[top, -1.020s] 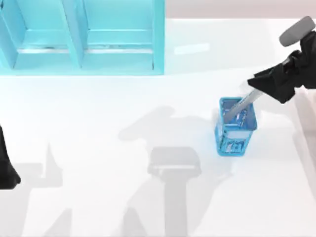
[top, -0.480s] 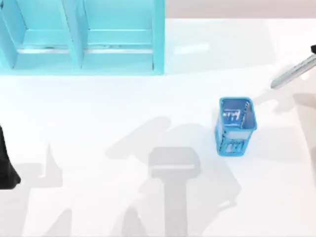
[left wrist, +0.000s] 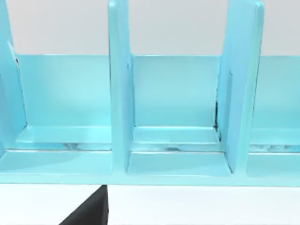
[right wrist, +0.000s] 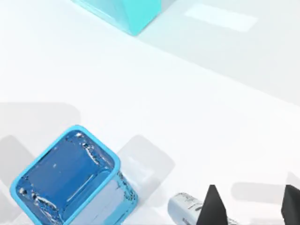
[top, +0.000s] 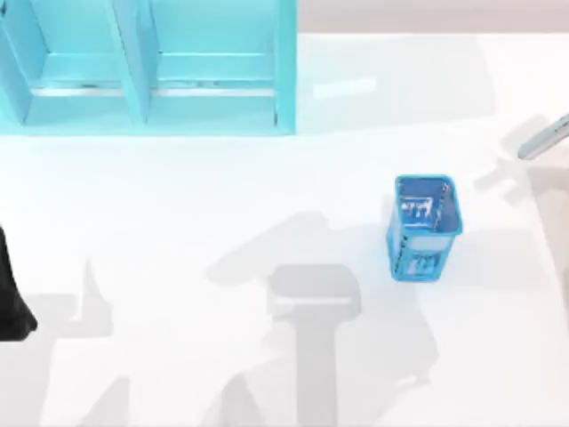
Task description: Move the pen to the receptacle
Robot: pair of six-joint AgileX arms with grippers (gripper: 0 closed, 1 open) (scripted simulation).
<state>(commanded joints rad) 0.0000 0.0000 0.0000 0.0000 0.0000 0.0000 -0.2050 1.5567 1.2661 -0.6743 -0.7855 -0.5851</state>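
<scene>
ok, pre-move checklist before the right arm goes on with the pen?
1. Pen located: ok, at the top view's right edge, to the right of the blue cup and apart from it.
2. Pen secured in right gripper: ok, held between its fingers in the right wrist view.
3. Cup upright, opening facing up: ok.
4. Cup interior free: ok, nothing visible inside.
5. Left arm out of the way: ok, parked at the left edge.
</scene>
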